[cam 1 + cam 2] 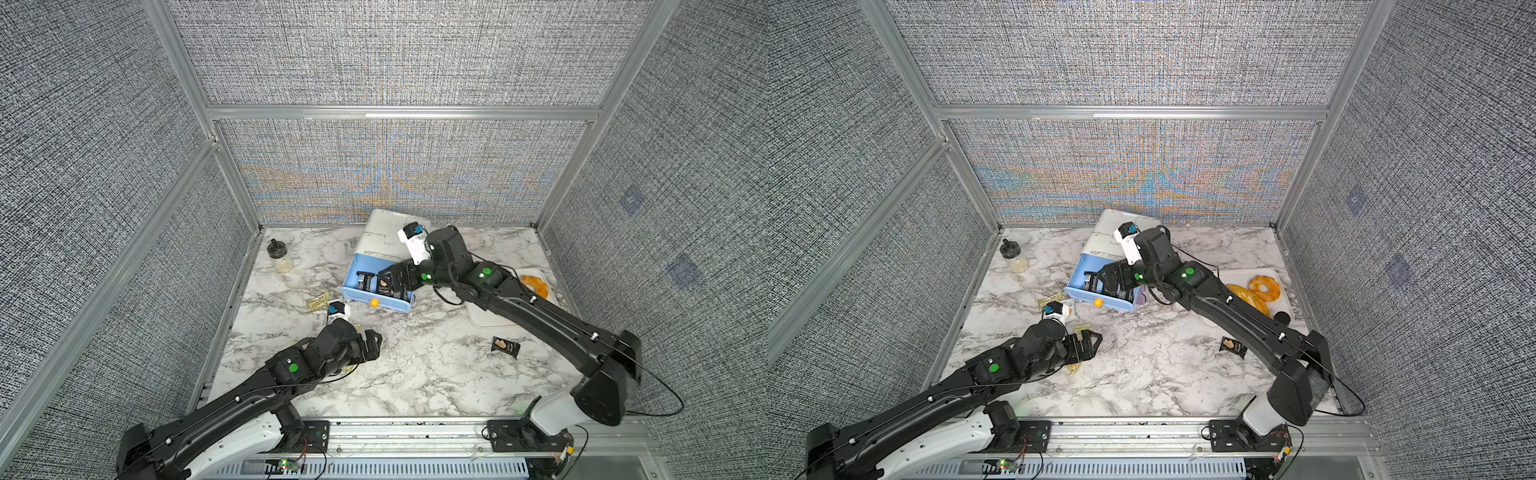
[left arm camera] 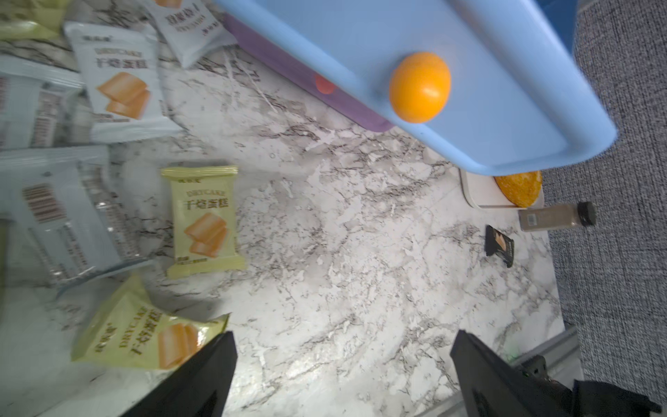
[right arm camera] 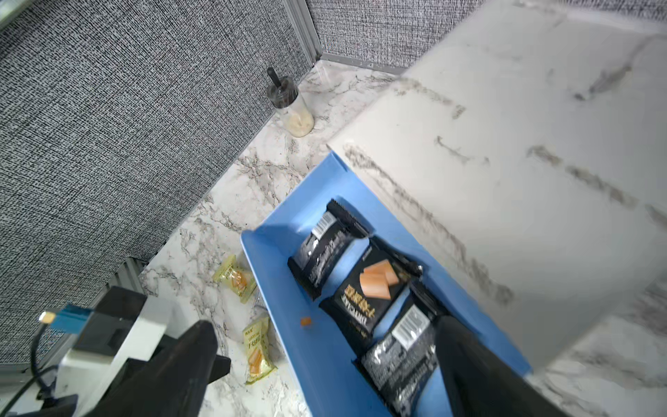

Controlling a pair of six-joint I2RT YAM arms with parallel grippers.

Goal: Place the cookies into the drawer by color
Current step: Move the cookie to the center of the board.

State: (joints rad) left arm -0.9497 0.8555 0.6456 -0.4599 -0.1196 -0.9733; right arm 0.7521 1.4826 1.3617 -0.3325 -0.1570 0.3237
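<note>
Drawer (image 3: 276,307) open, three black cookies (image 3: 371,289) inside

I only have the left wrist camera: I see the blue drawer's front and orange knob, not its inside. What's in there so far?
Observer: Three black packets lie in the blue drawer; no packet of another colour shows in it.
Operator: And my other arm?
Observer: The right claw hangs open over that drawer, gripping nothing.
Operator: Anything else I'm missing?
Observer: A jar with a black lid stands upright on the table, apart from the drawer, toward the back left corner.
</note>
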